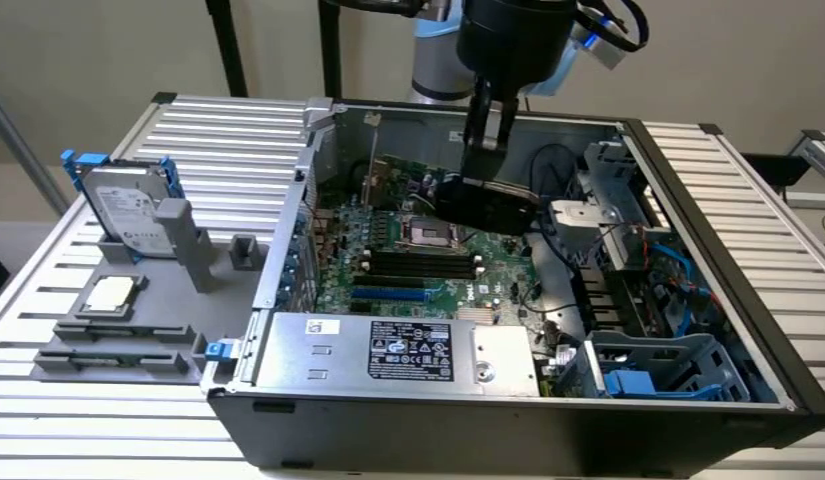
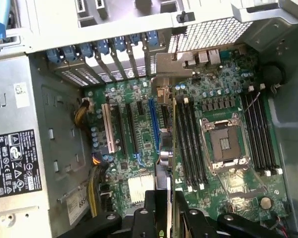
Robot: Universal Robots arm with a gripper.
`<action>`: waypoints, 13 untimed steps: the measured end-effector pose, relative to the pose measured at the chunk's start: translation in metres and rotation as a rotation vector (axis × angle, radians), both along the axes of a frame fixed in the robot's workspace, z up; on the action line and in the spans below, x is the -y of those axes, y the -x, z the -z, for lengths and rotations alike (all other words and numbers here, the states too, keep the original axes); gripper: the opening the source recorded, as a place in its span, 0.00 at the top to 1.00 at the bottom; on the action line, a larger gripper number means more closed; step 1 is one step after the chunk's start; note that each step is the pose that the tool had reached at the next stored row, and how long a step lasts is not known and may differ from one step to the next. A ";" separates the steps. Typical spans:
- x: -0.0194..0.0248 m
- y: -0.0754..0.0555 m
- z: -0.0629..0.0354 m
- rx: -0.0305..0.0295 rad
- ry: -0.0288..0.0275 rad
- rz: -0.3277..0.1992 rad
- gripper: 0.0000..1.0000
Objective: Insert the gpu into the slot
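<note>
The gpu (image 1: 490, 204) hangs inside the open computer case, above the motherboard and over the area by the CPU socket. Its bulky black cooler faces the exterior camera. My gripper (image 1: 480, 172) reaches down from above and is shut on the card's top. In the wrist view the gpu (image 2: 172, 148) appears edge-on as a thin dark strip running out from my fingers (image 2: 149, 218). The slot (image 2: 153, 126) is a long bright blue strip lying parallel to the card and a little to its side, uncovered. In the exterior view, the slot (image 1: 389, 296) lies lower on the board, apart from the card.
Black memory slots (image 1: 419, 262) and the square CPU socket (image 1: 432, 235) lie on the card's other side, away from the slot. A silver power supply (image 1: 385, 350) fills the case's near side; cables and a blue drive cage (image 1: 652, 370) sit at the exterior view's right. A hard drive (image 1: 125, 215) stands outside.
</note>
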State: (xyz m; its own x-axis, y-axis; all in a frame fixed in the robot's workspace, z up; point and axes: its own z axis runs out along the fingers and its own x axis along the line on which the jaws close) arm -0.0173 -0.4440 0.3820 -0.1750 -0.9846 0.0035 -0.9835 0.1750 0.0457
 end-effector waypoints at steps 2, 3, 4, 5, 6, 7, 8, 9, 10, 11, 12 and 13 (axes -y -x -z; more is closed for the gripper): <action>0.0000 0.000 0.0009 0.0048 0.0001 -0.036 0.74; 0.0000 0.000 0.0015 0.0077 0.0001 -0.054 0.74; 0.0000 0.000 0.0021 0.0107 0.0001 -0.072 0.74; 0.0000 0.000 0.0029 0.0147 0.0001 -0.087 0.74; 0.0000 0.000 0.0036 0.0185 0.0003 -0.098 0.74; 0.0000 0.000 0.0045 0.0226 0.0003 -0.106 0.74; 0.0000 0.002 0.0054 0.0271 -0.0001 -0.108 0.74; 0.0000 0.005 0.0063 0.0318 -0.0006 -0.109 0.74; 0.0001 0.009 0.0071 0.0350 -0.0015 -0.109 0.74; 0.0001 0.014 0.0079 0.0376 -0.0032 -0.109 0.74; 0.0001 0.018 0.0089 0.0397 -0.0057 -0.109 0.74; 0.0003 0.023 0.0099 0.0417 -0.0084 -0.108 0.74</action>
State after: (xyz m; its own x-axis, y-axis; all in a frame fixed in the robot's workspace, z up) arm -0.0400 -0.4442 0.3721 -0.0673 -0.9977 -0.0099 -0.9977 0.0672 0.0054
